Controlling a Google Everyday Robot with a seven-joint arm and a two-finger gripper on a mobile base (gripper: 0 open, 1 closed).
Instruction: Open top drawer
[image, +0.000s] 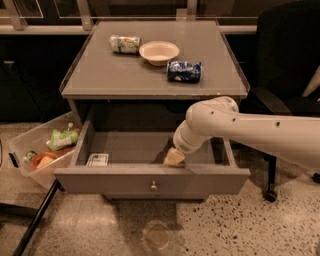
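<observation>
The top drawer is pulled out from the grey cabinet. Its wide grey front panel faces me, with a small round metal knob in the middle. The shallow grey tray is exposed and holds a small white card at its front left. My gripper reaches down into the tray and sits just behind the front panel, right of centre. Its pale tip rests against the inside of the panel. The white arm comes in from the right. The lower drawers are hidden under the open one.
On the cabinet top lie a white bowl, a green-white can and a blue can. A clear bin with snacks stands on the floor at the left. A black office chair stands at the right. A dark pole crosses the lower left.
</observation>
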